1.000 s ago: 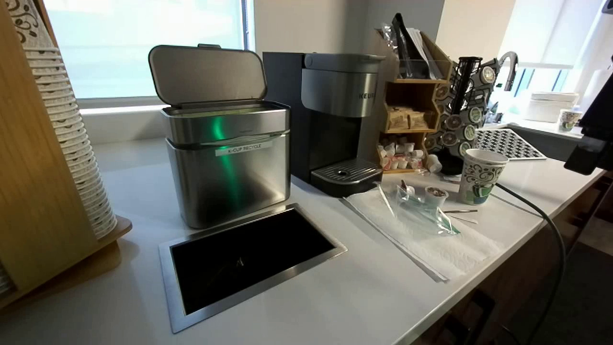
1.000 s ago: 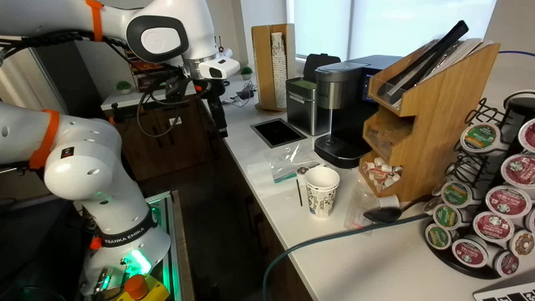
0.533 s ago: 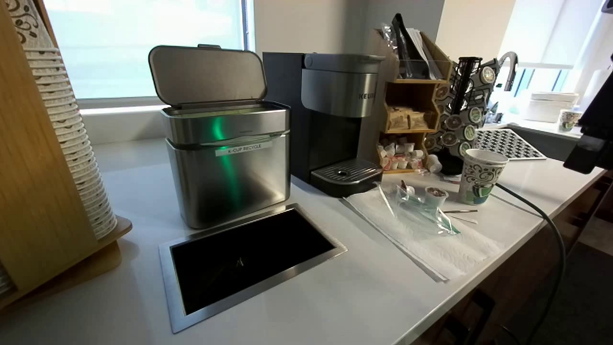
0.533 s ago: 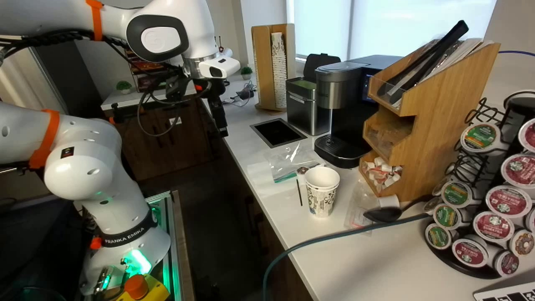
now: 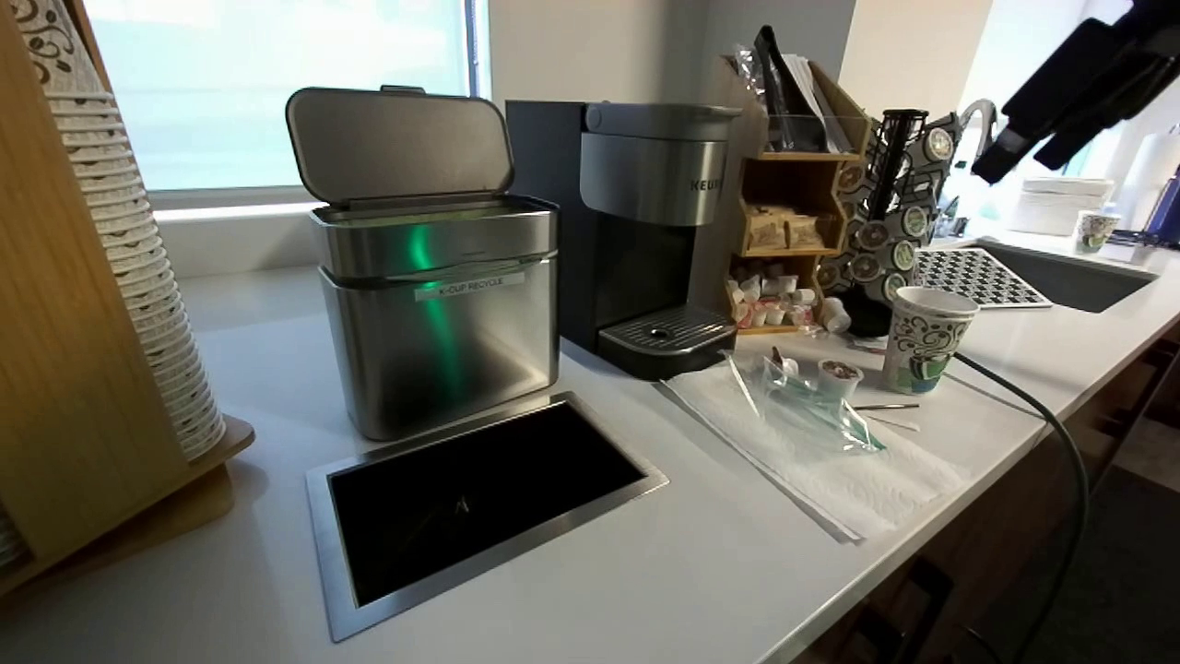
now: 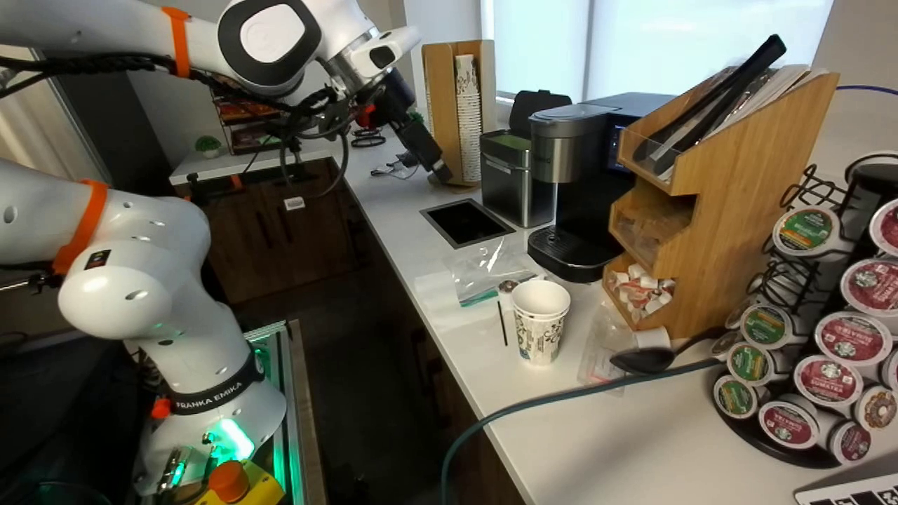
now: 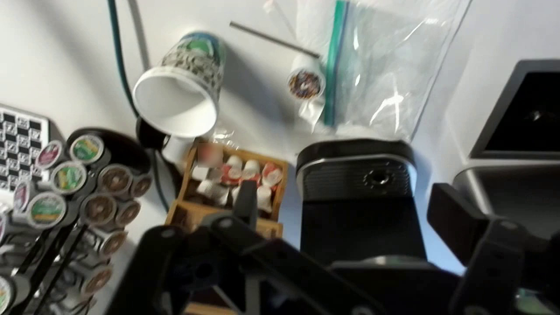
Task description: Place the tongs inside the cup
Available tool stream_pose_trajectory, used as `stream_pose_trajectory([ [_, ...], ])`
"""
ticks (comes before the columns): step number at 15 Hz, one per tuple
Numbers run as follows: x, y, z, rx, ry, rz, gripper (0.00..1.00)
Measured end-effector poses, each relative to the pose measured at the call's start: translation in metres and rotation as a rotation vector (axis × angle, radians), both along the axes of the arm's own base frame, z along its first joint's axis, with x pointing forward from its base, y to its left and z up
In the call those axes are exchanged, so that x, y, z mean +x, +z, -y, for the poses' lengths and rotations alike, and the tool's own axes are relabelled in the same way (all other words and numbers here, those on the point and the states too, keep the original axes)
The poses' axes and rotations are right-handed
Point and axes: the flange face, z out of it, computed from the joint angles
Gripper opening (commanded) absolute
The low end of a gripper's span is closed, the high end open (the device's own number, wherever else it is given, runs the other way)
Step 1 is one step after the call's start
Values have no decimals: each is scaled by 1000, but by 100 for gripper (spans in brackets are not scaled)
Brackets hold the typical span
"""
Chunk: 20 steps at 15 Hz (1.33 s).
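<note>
The tongs (image 5: 887, 407) lie on the counter as a slim dark strip close to the cup; they also show in an exterior view (image 6: 502, 323) and in the wrist view (image 7: 274, 40). I cannot make out their two arms separately. The cup (image 5: 929, 339) stands upright, white with a green mark; it also shows in an exterior view (image 6: 539, 326) and in the wrist view (image 7: 192, 57), its mouth looking empty. My gripper (image 7: 348, 197) is open and empty, its fingers wide apart. It is tilted in the air (image 6: 442, 175), well away from tongs and cup.
A plastic bag (image 6: 484, 273) lies on white paper beside the tongs. A coffee machine (image 6: 582, 189), a steel bin (image 5: 442, 323) with its lid up and a wooden organizer (image 6: 744, 189) stand behind. A cable (image 6: 561, 394) crosses the counter near the cup. A pod carousel stands beyond.
My gripper has risen and swung inward over the counter, tilting from pointing down to a slant. In an exterior view it moved left and up from the right edge. Tongs and cup are unmoved.
</note>
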Motion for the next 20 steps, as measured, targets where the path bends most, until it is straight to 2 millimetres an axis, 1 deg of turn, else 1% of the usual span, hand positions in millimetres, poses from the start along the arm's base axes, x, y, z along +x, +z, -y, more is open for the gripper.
stream_pose_trajectory([
  [3, 23, 19, 26, -88, -27, 169, 100],
  [5, 34, 26, 39, -112, -63, 218, 100],
  [7, 41, 26, 41, -117, -73, 216, 100],
  [10, 42, 28, 41, -115, -76, 220, 100],
  [12, 44, 33, 44, -114, -86, 274, 100],
  [14, 48, 45, 51, -154, -76, 374, 100],
  [17, 57, 65, 72, -232, -77, 511, 100],
  [20, 74, 75, 105, -312, -161, 535, 100],
])
